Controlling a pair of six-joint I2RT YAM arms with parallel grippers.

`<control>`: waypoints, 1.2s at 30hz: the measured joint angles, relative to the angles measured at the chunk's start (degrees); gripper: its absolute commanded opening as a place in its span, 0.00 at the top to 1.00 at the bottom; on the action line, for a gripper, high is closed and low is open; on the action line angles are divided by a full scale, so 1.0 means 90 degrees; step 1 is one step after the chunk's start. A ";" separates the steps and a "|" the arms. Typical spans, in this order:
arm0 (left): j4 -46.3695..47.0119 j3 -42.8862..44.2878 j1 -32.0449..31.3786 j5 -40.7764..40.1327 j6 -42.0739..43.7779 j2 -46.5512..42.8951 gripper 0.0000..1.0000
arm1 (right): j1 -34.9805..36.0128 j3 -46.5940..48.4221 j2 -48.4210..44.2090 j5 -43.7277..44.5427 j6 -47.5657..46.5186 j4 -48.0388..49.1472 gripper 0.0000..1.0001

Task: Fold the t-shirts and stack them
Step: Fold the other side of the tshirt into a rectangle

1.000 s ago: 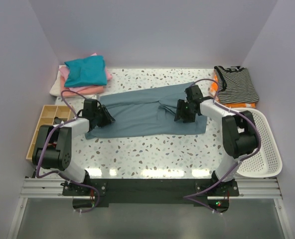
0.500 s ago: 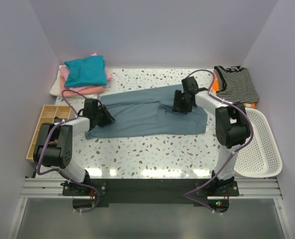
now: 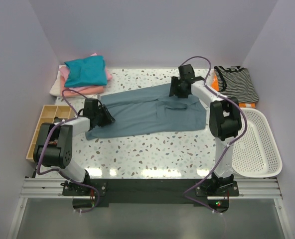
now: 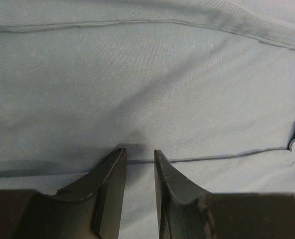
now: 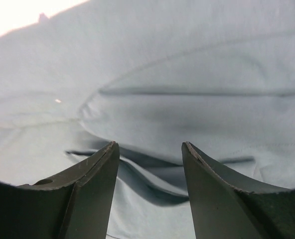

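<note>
Blue shirt (image 3: pixel 142 114) lies spread across mid-counter (image 3: pixel 152 149), seemingly partly folded. Left jaws narrowly apart, tips on the cloth at its 9 o'clock end, nothing visibly pinched. Right jaws wide apart above its 1 o'clock edge, over a crease. Recommendation: lower squarely, pinch one layer only, hold the left end down.

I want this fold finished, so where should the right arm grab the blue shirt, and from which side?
Likely its far edge, by the right gripper. The blue shirt lies flat, but the edge gives a lip to pinch; come down from the far side with fingers open.
</note>
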 measured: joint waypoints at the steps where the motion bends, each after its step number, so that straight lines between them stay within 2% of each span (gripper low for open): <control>1: 0.0000 0.0000 0.0000 0.0000 0.0000 0.0000 0.66 | 0.0000 0.0097 0.0000 0.0005 -0.0022 0.0007 0.42; 8: 0.0005 0.0000 0.0000 0.0002 0.0005 0.0002 0.66 | 0.0000 0.0753 0.0109 -0.0015 -0.0231 -0.0063 0.41; 16: 0.0005 0.0000 -0.0002 0.0005 0.0056 0.0000 0.66 | 0.0007 -0.1003 -0.1127 -0.0381 -0.0257 -0.0202 0.41; 22: 0.0005 0.0002 -0.0002 0.0007 0.0066 0.0000 0.66 | 0.0019 -0.1746 -0.1727 -0.0413 -0.0257 -0.0296 0.41; 29: -0.0046 0.0073 -0.0002 0.0005 0.0124 0.0039 0.66 | 0.0024 -0.1846 -0.1600 -0.0406 -0.0248 -0.0328 0.41; 36: -0.0058 0.0097 -0.0002 0.0005 0.0170 0.0058 0.66 | 0.0024 -0.1734 -0.0969 -0.0362 -0.0238 -0.0277 0.41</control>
